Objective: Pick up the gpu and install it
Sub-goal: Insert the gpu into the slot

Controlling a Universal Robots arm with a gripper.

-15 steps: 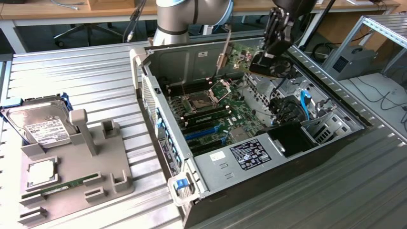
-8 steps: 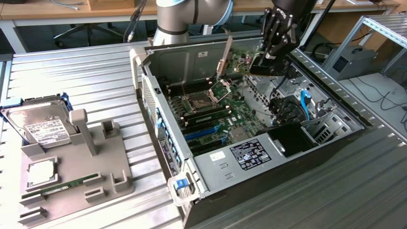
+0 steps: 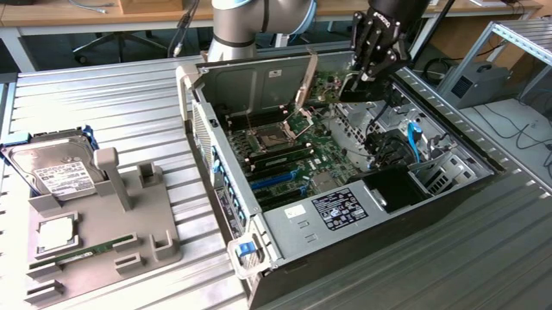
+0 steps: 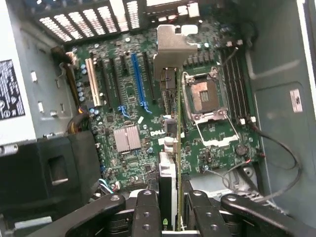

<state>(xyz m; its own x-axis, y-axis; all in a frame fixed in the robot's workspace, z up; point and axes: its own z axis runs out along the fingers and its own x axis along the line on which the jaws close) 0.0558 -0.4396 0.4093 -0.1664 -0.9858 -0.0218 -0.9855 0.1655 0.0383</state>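
Materials and finishes, open computer case (image 3: 258, 84) as reference.
Its walls are noted as matt grey sheet metal. Inside it, the gpu (image 4: 169, 173) is seen as green board with a pale satin metal bracket. Beside it, a ribbed bare-metal table (image 3: 129, 103) and a matt grey plastic holder (image 3: 112, 213) are recorded.

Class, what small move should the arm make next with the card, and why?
Probably a slow, straight descent: the gripper holds the gpu edge-on above the motherboard, parallel with the expansion slots but not yet seated.
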